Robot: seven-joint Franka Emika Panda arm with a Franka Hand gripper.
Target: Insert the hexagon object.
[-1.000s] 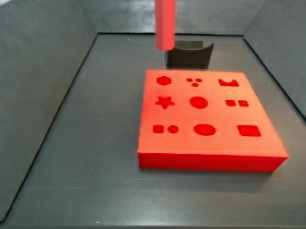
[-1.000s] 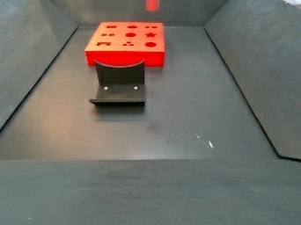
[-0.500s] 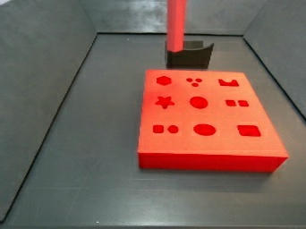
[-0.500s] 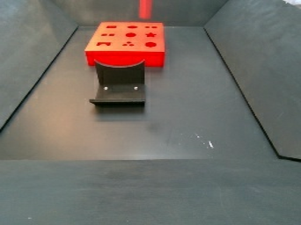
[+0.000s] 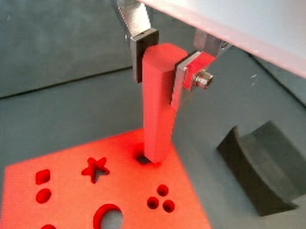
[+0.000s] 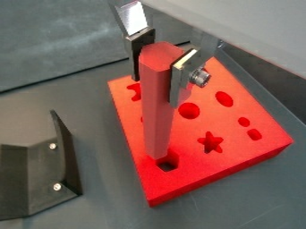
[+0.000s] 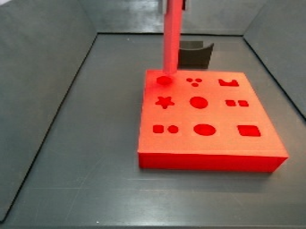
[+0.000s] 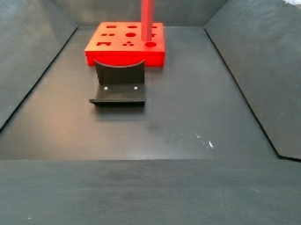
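Observation:
The hexagon object (image 6: pixel 158 107) is a long red-pink bar held upright. It also shows in a wrist view (image 5: pixel 156 107) and in both side views (image 7: pixel 173 36) (image 8: pixel 147 16). My gripper (image 6: pixel 162 64) is shut on its upper end, a silver finger on each side, as a wrist view (image 5: pixel 165 64) also shows. The bar's lower end stands at the hexagon hole (image 7: pixel 164 80) in a far corner of the flat red block (image 7: pixel 209 143). I cannot tell how deep it sits. In the side views the gripper is above the frame.
The dark fixture (image 7: pixel 194 54) stands just behind the block and shows in the side view (image 8: pixel 119 83) and in both wrist views (image 5: pixel 263 165) (image 6: pixel 36 174). The block (image 8: pixel 118 54) has several other shaped holes. Grey walls enclose the dark floor.
The bar has come down and moved from high over the block to its hexagon hole corner. The block and the fixture have not moved.

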